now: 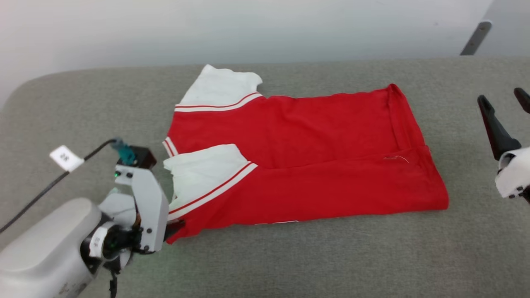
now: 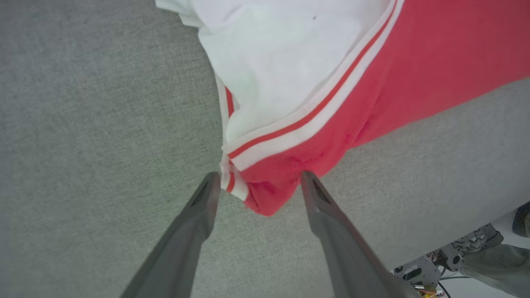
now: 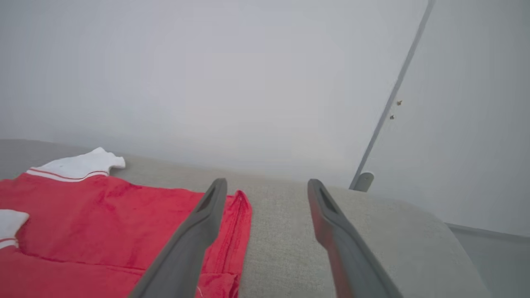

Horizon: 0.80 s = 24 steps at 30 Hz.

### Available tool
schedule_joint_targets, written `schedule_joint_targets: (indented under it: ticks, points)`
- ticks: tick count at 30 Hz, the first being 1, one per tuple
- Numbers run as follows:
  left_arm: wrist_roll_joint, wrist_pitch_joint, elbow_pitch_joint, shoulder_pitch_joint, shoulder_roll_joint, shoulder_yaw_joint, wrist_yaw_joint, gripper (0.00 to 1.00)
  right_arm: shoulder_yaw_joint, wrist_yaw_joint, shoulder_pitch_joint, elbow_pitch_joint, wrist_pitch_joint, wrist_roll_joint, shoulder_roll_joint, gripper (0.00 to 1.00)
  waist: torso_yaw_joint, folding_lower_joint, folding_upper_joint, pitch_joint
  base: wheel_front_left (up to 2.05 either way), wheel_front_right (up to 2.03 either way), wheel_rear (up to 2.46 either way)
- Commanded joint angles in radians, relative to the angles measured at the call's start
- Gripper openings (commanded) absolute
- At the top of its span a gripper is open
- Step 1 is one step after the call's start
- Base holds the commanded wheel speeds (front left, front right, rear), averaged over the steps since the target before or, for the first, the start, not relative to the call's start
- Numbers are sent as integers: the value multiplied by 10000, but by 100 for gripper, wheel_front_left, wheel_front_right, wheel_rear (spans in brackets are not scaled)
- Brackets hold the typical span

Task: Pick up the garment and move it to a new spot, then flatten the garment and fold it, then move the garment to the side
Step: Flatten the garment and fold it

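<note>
The garment (image 1: 310, 165) lies on the grey padded surface with its plain red side up and its near side folded in to about the middle. One white sleeve lies on top at the left, the other sticks out at the far left. The lettering is hidden. My left gripper (image 1: 176, 227) is at the garment's near-left corner. In the left wrist view it (image 2: 256, 178) is open, and the red corner of the garment (image 2: 414, 62) reaches between the fingertips. My right gripper (image 1: 503, 99) hangs open to the right of the garment (image 3: 103, 215), apart from it, its fingers (image 3: 267, 184) holding nothing.
The grey padded surface (image 1: 372, 256) runs wide around the garment, with its rounded far-left corner and the white wall behind. A grey bar (image 1: 476, 37) leans at the far right. A tagged black cable (image 1: 66, 158) runs off my left wrist.
</note>
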Motion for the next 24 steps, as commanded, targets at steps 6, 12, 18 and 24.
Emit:
schedule_joint_targets:
  ticks: [6,12,18,24]
  points:
    - [-390,-410,819,491,-264,202,-35,100,-1514,-6,1321,-1686,694,-806,1096,100,-382,0,-1,234,0,0,0]
    - [-857,-416,1934,707,-876,263,-182,7,-1966,-6,2258,-2702,1827,-945,1707,100,-472,0,-1,429,0,0,0]
    - [-1049,-494,2760,501,-1420,329,-496,0,-1793,-4,2595,-2856,3126,-565,1851,100,-448,0,-1,612,0,0,0]
    - [-850,-594,3183,60,-1713,287,-760,0,-1447,-6,2092,-2117,4549,-226,1864,100,-270,0,-1,827,0,0,0]
